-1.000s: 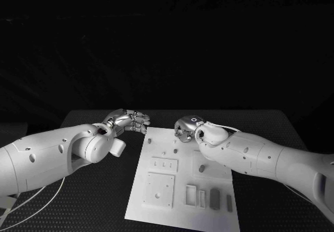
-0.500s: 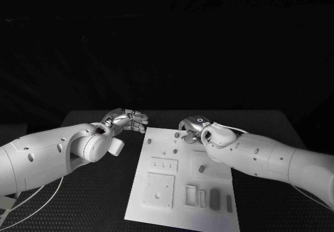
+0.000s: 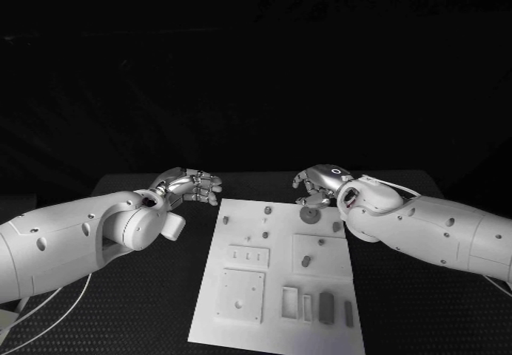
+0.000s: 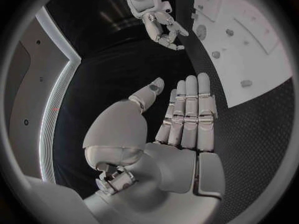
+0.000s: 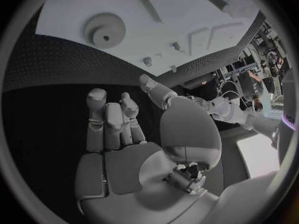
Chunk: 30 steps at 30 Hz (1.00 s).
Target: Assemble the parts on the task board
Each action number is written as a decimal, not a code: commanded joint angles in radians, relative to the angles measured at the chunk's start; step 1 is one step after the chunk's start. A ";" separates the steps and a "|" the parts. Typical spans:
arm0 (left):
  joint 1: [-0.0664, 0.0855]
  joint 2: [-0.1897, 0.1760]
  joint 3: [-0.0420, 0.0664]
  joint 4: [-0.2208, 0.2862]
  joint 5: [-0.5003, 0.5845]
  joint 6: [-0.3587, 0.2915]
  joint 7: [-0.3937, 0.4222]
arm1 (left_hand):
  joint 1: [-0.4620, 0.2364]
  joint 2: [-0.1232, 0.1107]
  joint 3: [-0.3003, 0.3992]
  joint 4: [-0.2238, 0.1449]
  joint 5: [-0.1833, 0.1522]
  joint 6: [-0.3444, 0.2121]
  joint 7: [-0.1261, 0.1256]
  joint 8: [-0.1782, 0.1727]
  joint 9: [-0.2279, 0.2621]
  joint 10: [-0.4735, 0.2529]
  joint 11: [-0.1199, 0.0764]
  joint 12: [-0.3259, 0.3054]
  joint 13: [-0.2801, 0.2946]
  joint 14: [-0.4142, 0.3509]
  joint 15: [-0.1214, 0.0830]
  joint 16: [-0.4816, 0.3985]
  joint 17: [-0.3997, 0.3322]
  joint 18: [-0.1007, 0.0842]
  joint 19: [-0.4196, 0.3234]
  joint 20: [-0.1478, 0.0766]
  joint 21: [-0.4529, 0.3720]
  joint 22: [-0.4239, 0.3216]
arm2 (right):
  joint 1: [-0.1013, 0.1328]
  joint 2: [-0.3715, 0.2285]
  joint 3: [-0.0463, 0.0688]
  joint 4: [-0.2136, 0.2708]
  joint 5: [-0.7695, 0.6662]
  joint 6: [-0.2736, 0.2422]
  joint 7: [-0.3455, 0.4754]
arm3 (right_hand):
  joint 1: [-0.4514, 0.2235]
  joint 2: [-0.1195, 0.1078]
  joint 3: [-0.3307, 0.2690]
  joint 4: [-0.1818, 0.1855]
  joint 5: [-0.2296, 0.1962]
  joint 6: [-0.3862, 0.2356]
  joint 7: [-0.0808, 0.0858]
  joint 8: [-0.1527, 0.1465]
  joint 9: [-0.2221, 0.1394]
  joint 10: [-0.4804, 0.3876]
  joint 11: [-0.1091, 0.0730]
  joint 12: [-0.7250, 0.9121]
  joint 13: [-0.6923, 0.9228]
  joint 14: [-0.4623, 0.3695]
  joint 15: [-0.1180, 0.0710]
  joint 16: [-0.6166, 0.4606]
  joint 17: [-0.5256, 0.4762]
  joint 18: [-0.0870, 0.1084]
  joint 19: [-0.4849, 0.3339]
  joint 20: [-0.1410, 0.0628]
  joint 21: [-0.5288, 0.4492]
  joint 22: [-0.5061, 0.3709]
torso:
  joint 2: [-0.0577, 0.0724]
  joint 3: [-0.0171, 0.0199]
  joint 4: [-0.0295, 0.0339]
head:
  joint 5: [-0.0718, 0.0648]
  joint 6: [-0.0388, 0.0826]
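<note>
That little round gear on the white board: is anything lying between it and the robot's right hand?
Nothing visible. The gear lies bare on the task board, and the empty right hand hovers just beyond it.

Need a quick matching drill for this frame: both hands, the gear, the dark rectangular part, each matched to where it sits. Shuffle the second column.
1. left hand
2. right hand
3. gear
4. dark rectangular part

A. lies flat on the task board, close to its far right corner
B. in the board's near right area
C. over the black table, off the board's left edge
D. over the black table, just past the board's far edge

Pairs: 1-C, 2-D, 3-A, 4-B
</note>
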 commanded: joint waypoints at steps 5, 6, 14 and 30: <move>0.002 0.002 0.001 0.000 -0.005 0.010 0.013 | -0.010 -0.002 -0.001 -0.006 0.005 0.005 0.002 -0.002 -0.001 0.006 -0.002 0.001 0.001 0.006 0.002 -0.007 0.002 0.016 0.000 -0.009 -0.007 0.002 | -0.002 -0.033 -0.001 -0.008 0.075 0.094 0.019 | -0.005 -0.037 0.001 0.030 0.000 0.003 0.002 0.001 -0.002 -0.026 0.023 0.008 -0.005 -0.007 0.006 0.007 -0.010 0.069 0.005 0.001 -0.008 0.013 | -0.003 0.0067 -0.0113 | 0.002 0.001; 0.002 0.001 0.001 0.000 -0.005 0.011 0.013 | -0.010 -0.002 -0.001 -0.006 0.005 0.005 0.002 -0.002 -0.002 0.006 -0.002 0.000 0.001 0.006 0.002 -0.007 0.003 0.016 0.000 -0.009 -0.007 0.002 | -0.003 -0.033 -0.001 -0.010 0.075 0.095 0.020 | -0.006 -0.039 0.001 0.032 0.000 0.003 0.002 0.000 -0.002 -0.026 0.023 0.008 -0.005 -0.008 0.006 0.007 -0.010 0.069 0.005 0.001 -0.008 0.013 | -0.002 0.0067 -0.0106 | 0.001 0.001; 0.002 0.004 0.001 -0.003 -0.005 0.013 0.013 | -0.011 -0.002 -0.001 -0.006 0.005 0.004 0.002 -0.003 -0.002 0.004 -0.001 -0.002 0.001 0.006 0.003 -0.009 0.004 0.016 0.000 -0.009 -0.008 0.002 | -0.028 -0.038 -0.002 -0.028 0.079 0.120 0.024 | -0.012 -0.054 -0.002 0.049 0.000 -0.006 0.005 -0.002 -0.004 -0.032 0.026 0.010 -0.008 -0.015 0.008 0.009 -0.017 0.069 0.001 0.002 -0.009 0.014 | -0.002 0.0044 -0.0091 | -0.005 -0.002; 0.002 0.012 0.001 -0.006 -0.005 0.018 0.012 | -0.012 -0.002 -0.001 -0.005 0.005 0.002 0.003 -0.005 -0.003 0.003 0.000 -0.005 0.001 0.006 0.003 -0.012 0.007 0.015 0.000 -0.008 -0.009 0.003 | -0.057 0.002 -0.003 -0.101 0.093 0.108 0.038 | -0.028 -0.055 -0.008 0.073 0.000 -0.012 0.007 -0.002 -0.005 -0.037 0.028 0.016 -0.010 -0.015 0.010 0.014 -0.012 0.069 0.000 0.003 -0.009 0.016 | -0.001 0.0036 -0.0052 | -0.003 -0.011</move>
